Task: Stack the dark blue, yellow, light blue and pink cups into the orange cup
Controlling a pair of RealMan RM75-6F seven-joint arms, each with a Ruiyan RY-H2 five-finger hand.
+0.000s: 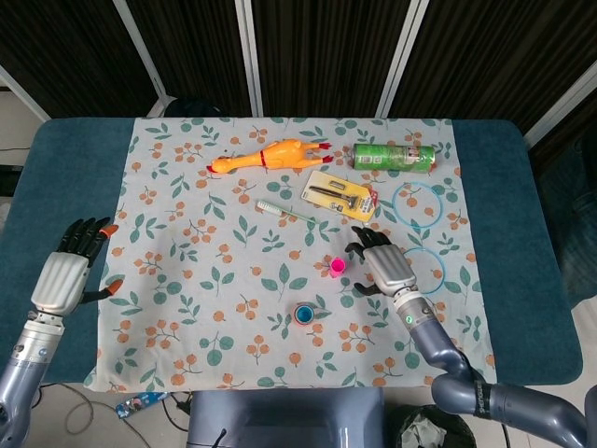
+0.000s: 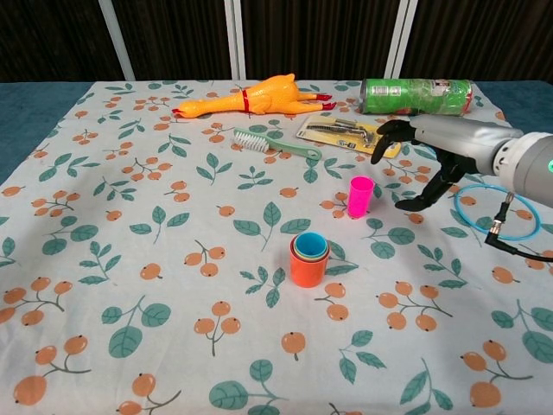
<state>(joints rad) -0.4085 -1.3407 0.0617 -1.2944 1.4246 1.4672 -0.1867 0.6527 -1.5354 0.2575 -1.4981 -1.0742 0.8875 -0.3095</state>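
Observation:
The orange cup [image 2: 308, 267] stands upright mid-cloth with yellow and light blue cups nested in it, light blue innermost [image 1: 304, 314]. The pink cup [image 2: 360, 196] stands upright by itself, up and to the right of the stack [image 1: 338, 267]. My right hand [image 2: 435, 152] hovers just right of the pink cup, fingers spread and curved, holding nothing [image 1: 383, 265]. My left hand [image 1: 68, 272] is far off at the table's left edge, fingers apart and empty; the chest view does not show it. No dark blue cup can be made out.
A rubber chicken [image 2: 255, 96], a green brush [image 2: 275, 143], a carded razor pack [image 2: 350, 132] and a green can [image 2: 416, 95] lie along the far side. Two light blue rings [image 1: 417, 205] [image 1: 430, 269] lie right of my right hand. The floral cloth [image 2: 130, 259] covers the table.

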